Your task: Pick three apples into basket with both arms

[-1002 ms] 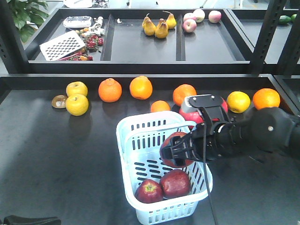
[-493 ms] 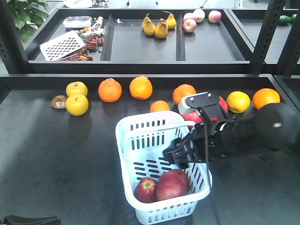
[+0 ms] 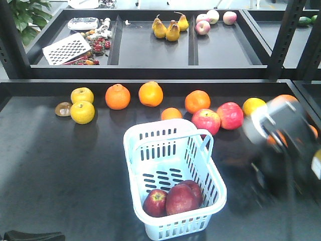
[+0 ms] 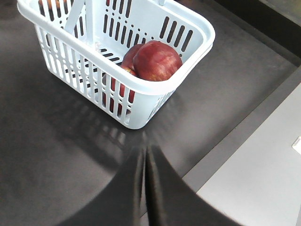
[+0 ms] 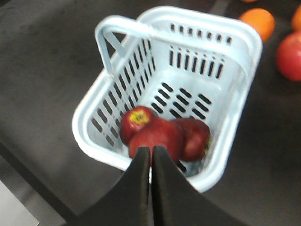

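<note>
The pale blue basket (image 3: 155, 125) stands at the middle of the dark table. Three dark red apples lie at its near end; two show clearly in the front view (image 3: 156, 203) (image 3: 181, 197), the third is mostly hidden behind them. The right wrist view shows all three (image 5: 157, 136) inside the basket (image 5: 244, 42). My right gripper (image 5: 151, 149) is shut and empty, to the right of the basket. My right arm (image 3: 286, 145) is a blur at the right. My left gripper (image 4: 146, 153) is shut and empty, low beside the basket (image 4: 141, 117), where an apple (image 4: 157, 60) shows.
Two lighter red apples (image 3: 206, 120) (image 3: 230, 115), several oranges (image 3: 151, 93) and yellow fruits (image 3: 82, 112) lie along the table's back. A raised shelf behind holds pears (image 3: 170, 27). Black posts (image 3: 288, 35) stand at the right. The table's edge (image 4: 244, 136) runs near the basket.
The right gripper dropped the third apple into the basket, shut, and the arm swung away to the right. The basket stayed in place.
</note>
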`<state>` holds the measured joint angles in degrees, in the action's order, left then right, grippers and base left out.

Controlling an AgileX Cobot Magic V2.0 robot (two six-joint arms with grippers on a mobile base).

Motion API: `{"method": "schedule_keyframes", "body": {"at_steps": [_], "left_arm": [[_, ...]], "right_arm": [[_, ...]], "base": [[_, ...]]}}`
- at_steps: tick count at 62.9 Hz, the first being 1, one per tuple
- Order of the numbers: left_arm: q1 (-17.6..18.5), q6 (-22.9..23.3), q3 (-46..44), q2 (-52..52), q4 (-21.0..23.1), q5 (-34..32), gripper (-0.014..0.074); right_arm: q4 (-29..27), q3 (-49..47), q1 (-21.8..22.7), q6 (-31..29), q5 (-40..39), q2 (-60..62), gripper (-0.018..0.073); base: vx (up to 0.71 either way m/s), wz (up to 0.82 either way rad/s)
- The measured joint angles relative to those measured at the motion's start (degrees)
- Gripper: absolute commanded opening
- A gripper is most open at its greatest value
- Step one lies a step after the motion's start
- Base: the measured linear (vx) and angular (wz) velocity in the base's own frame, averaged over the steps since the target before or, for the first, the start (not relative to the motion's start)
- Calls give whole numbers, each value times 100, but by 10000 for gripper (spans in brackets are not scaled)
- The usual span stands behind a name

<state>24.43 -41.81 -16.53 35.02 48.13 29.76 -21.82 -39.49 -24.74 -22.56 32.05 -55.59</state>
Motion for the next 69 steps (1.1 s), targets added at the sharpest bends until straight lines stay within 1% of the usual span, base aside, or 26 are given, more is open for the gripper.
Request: {"method": "schedule_keyframes", "body": {"at_steps": [8,13,20,23,31,69], "left_arm": [[0,0,0,0,0,0,-6],[0,0,0,0,0,-20,-6],[0,0,0,0,0,-161,-6],[0,0,0,0,0,-224,-6],[0,0,0,0,0,-359,-6],[0,0,0,0,5,-356,-6]], "right_arm": [[412,933,0,575,-264,664,-9],[765,1512,0,1010,-467,1010,-9],[1104,2058,0,1496,-597,1367,-9],[1161,2146,0,1580,-605,1481,-9],[1234,2194,0,1632,-636,1650,-9],[1240,2194,0,1654,-664,1678,-9]], "base": [[0,0],[0,0],[0,0],[0,0],[0,0],[0,0]]}}
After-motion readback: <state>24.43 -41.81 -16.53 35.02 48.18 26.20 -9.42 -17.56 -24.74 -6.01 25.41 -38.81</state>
